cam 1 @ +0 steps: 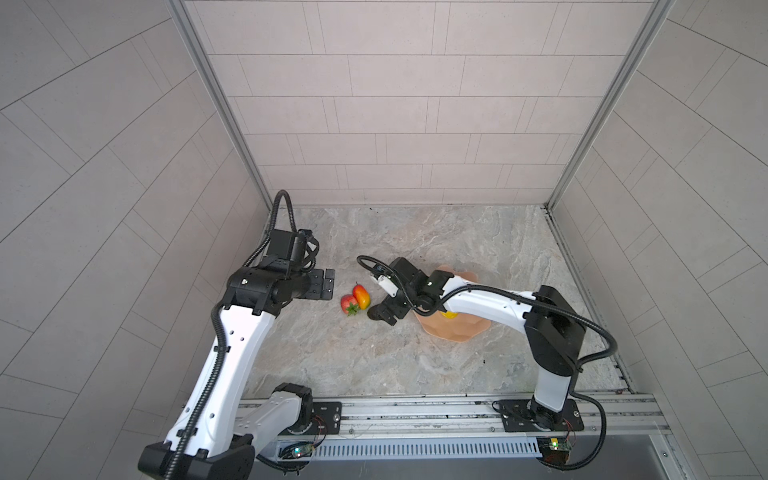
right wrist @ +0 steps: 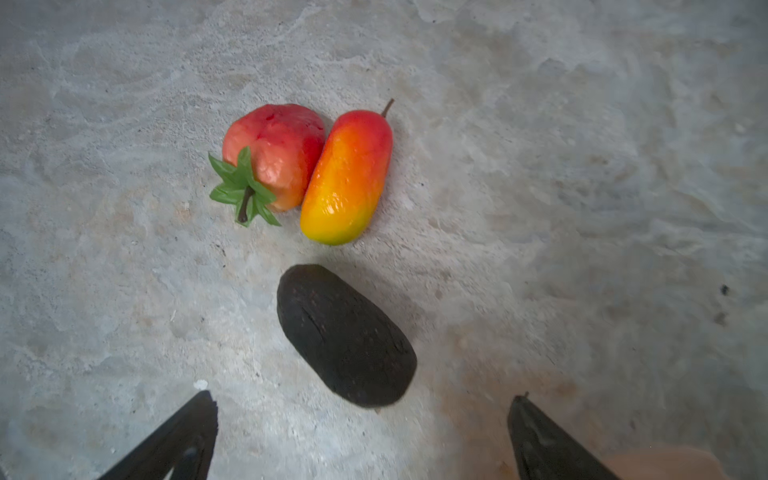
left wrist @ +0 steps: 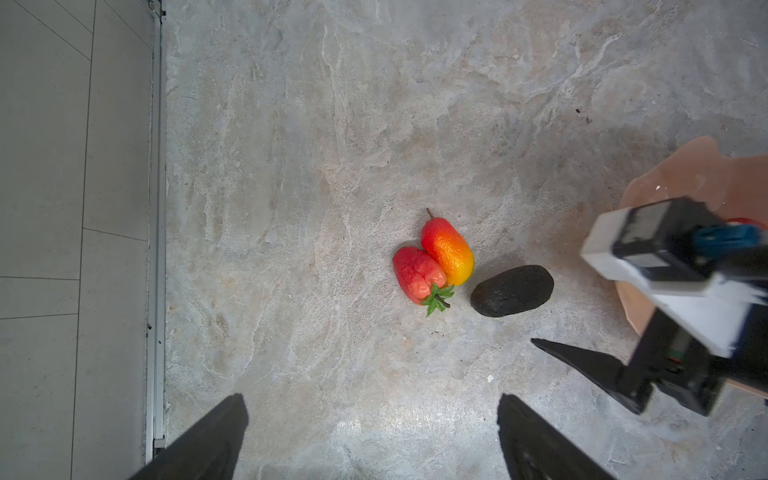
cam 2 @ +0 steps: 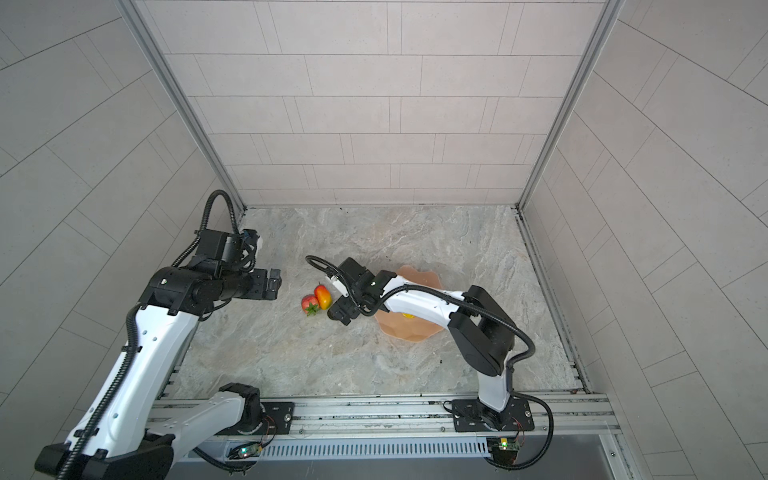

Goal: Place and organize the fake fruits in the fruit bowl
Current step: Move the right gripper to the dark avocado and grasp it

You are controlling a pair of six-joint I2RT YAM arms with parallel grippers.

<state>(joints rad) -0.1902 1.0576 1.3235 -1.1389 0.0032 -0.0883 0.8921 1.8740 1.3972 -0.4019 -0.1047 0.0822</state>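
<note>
Spreading across the scene, the marble tabletop point(cam 1: 374, 365) carries the fruit bowl point(cam 1: 453, 330) right of centre, partly under the right arm. The right gripper point(right wrist: 362, 395) hangs just left of the bowl with its jaws wide apart and empty, and the left gripper point(left wrist: 372, 397), farther left, is also spread with nothing between its jaws. The avocado point(right wrist: 347, 336) lies on the table just ahead of the right fingertips, ungripped; left of it the mango point(cam 1: 362, 296) and strawberry point(cam 1: 348, 304) touch, and a yellow fruit point(cam 1: 449, 315) sits in the bowl.
</note>
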